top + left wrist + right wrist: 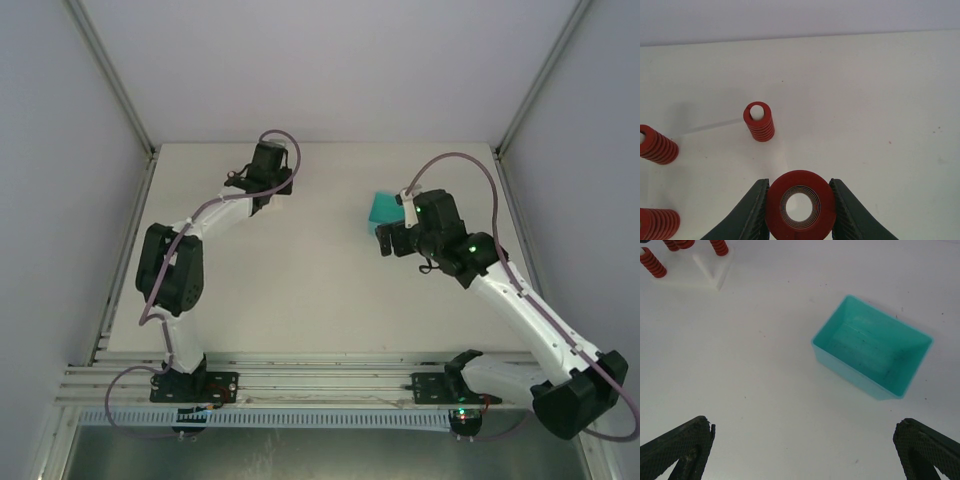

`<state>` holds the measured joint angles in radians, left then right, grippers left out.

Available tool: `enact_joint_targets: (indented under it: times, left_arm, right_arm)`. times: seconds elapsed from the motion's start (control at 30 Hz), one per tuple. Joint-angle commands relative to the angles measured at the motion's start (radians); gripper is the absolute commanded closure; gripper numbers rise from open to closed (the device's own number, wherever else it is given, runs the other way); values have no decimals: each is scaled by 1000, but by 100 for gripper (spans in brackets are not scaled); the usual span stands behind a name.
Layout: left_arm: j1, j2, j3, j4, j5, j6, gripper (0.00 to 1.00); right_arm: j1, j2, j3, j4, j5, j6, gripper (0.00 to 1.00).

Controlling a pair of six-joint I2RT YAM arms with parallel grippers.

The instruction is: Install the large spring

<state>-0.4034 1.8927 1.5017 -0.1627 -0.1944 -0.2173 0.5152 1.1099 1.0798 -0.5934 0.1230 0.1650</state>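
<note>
Left end effector [799,184] is clamped on the large spring [773,207], which sits end-on between the two pads with its bore facing the wrist camera, held above the worktop [880,100] left of centre. Just ahead stands a small spring [760,125] with a white peg [756,112] showing in its top, and two more springs [659,146] stand at the left edge. No free peg can be made out in this view, so the target is uncertain. The main risk is misalignment: if the bore comes down off-centre, a coil would likely catch on the peg tip and the round spring could roll or slip out from between the pads. The pads flank the spring widely and could also knock a neighbouring spring during the descent. The left wrist view alone shows the grip and the bore; from the top view the spring is hidden under the wrist. The right wrist view alone shows the white base [707,267] that carries the springs, which blends into the worktop elsewhere, and a teal bin [840,360] with nothing visible inside. Right end effector [802,426] hangs over that bin with jaws spread wide, holding nothing, well apart from the left arm.
</note>
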Motion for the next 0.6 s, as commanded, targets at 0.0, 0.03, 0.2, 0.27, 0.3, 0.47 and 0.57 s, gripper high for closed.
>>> enact_joint_targets:
  times: [0.0,0.03,0.2,0.27,0.3,0.47,0.57]
  left_arm:
    - [6,17,-5,65,-37,33,100]
    - [6,22,-8,65,-33,33,100]
    - [10,33,-26,73,-29,35,100]
    - [11,37,-29,72,-32,35,100]
    - [14,38,-33,72,-33,33,100]
    - [27,47,-48,82,-23,33,100]
    - [33,51,-47,83,-28,32,100]
  right_arm:
    - [-3,-9,14,-33,27,15,1]
    - [-3,-5,19,-34,27,16,1]
    - [-3,18,40,-33,19,13,1]
    - [-4,26,43,-31,17,13,1]
    - [-3,28,44,-31,18,13,1]
    - [-3,32,46,-26,14,12,1]
    - [-4,37,49,-28,18,7,1]
